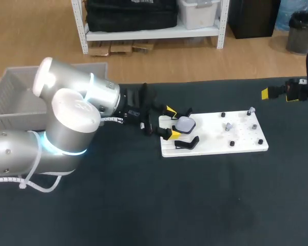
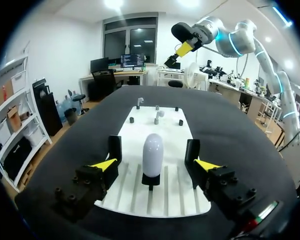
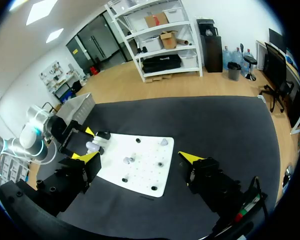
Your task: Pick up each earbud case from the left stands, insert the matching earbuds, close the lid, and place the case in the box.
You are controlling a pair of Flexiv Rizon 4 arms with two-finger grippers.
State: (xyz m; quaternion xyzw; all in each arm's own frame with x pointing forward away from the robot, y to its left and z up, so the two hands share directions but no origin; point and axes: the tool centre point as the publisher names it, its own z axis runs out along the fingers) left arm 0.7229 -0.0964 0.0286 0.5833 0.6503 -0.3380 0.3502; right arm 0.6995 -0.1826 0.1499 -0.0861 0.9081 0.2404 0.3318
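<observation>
The case [image 1: 185,124] stands on edge at the left end of the board [image 1: 215,146], its long axis upright. It sits squarely between the fingers of the left gripper [image 2: 153,159]. Those fingers are spread, one on the far side of the case and one on the near side, with a clear gap at each flank, so nothing is gripped yet. A straight squeeze across its thin width looks like all the pick needs. The right gripper [image 3: 139,159] hangs well off to the far right, fingers apart and empty. The left arm is plainly the nearer one. The box [image 1: 10,87] lies far left, behind that arm.
</observation>
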